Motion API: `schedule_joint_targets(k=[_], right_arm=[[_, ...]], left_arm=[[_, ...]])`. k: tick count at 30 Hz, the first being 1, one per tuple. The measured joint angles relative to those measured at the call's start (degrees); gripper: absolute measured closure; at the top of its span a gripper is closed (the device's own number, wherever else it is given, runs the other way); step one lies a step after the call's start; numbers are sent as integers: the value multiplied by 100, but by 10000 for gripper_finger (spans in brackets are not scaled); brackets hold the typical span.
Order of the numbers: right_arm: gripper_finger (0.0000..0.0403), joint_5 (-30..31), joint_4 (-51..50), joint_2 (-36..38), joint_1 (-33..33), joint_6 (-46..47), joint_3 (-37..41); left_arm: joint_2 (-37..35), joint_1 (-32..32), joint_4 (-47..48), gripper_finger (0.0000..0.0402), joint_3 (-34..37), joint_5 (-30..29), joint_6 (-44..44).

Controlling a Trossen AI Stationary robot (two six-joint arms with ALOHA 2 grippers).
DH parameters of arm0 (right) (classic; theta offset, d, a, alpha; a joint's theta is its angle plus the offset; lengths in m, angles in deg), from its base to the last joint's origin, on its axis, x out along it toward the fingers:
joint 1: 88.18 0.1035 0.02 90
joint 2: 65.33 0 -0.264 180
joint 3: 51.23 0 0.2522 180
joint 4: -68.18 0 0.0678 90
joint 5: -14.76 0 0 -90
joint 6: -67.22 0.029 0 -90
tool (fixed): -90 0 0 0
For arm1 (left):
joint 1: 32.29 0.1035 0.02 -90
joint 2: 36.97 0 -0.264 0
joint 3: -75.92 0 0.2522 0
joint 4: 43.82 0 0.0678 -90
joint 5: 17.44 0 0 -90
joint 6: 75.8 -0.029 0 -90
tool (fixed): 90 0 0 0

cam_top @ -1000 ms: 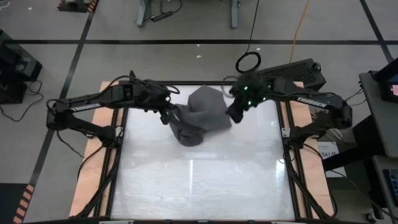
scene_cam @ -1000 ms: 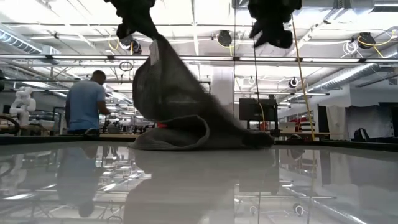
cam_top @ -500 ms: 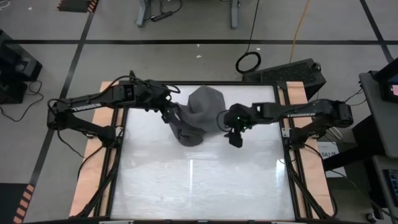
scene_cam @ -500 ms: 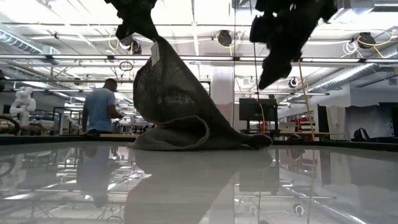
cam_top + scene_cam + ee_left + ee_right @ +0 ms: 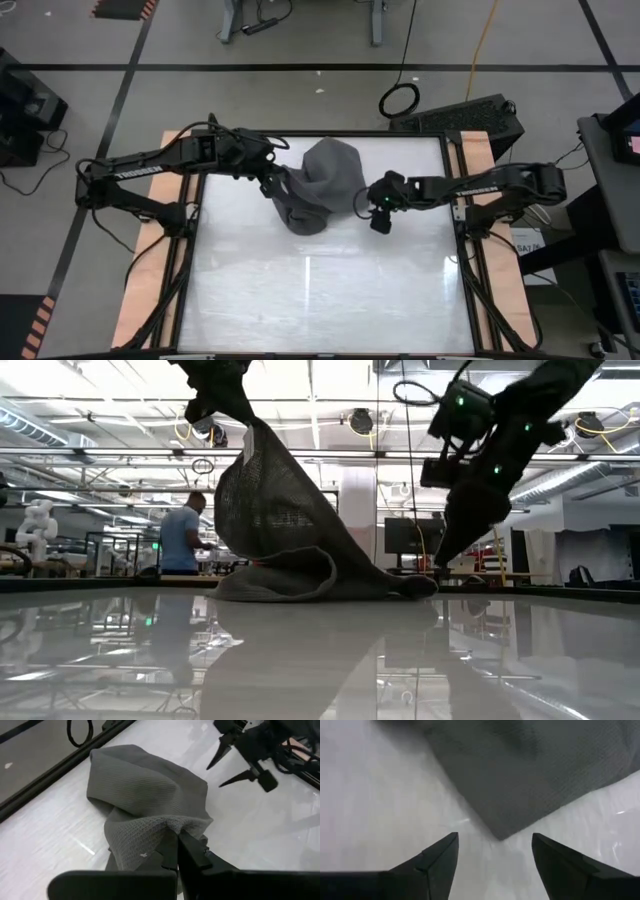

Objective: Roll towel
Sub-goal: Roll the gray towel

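Observation:
The dark grey towel (image 5: 325,185) lies at the table's far middle. One part is lifted into a peak and its lower folds (image 5: 300,585) rest on the table. My left gripper (image 5: 176,832) is shut on that peak (image 5: 235,410). My right gripper (image 5: 495,836) is open, low over the table just right of the towel. Its fingers point slanting down at the towel's right corner (image 5: 500,832), which lies flat ahead of them, untouched. The same gripper shows in the low view (image 5: 440,558) and the high view (image 5: 368,210). My left gripper pinches a bunched fold of the towel (image 5: 175,824) between its two fingers, coming slanting down from the table's left. The cloth hangs from the fingers like a tent, sloping down to the right corner (image 5: 420,585). Its lower part is heaped on the table.
The glossy white table top (image 5: 320,290) lies bare toward the near edge, framed by black rails (image 5: 460,200) and wooden side boards. A dark case (image 5: 470,118) sits beyond the far right corner. A person (image 5: 182,540) stands in the room behind.
My right gripper has come down from high above the towel's far right side to just above the table beside the towel's right corner, moving a little toward the near edge and tipping as it sank. The towel and my left gripper have kept still.

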Motion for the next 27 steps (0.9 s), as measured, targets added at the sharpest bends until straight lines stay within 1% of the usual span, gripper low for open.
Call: schedule_joint_targets(k=[3,8,11,13,15,17,19,20,21,23,27], right_arm=[[186,-63,459,-165,-95,61,149],[226,-758,1035,-637,-222,-80,179],[245,-772,1204,-898,-227,-30,177],[264,-585,1180,-1005,-226,163,177],[291,-429,1176,-1025,-229,301,175],[328,-411,1189,-1025,-238,401,170],[373,-414,1154,-1025,-238,480,142],[387,-445,1150,-999,-238,523,115],[393,-466,1105,-974,-234,550,67],[393,-481,892,-899,-222,713,-117],[401,-486,-32,-553,-202,966,-736]], left_arm=[[0,0,-1,402,0,7,3],[0,0,-6,401,0,10,2],[0,0,-5,402,0,3,1],[0,0,-6,402,0,-4,1],[0,1,-5,402,0,-8,2],[0,3,-5,402,0,-10,3],[0,4,-5,402,0,-15,3],[0,4,-5,401,0,-20,3],[0,4,-5,402,0,-31,3],[0,4,-20,402,0,-40,5],[4,4,-73,402,-136,56,5]])
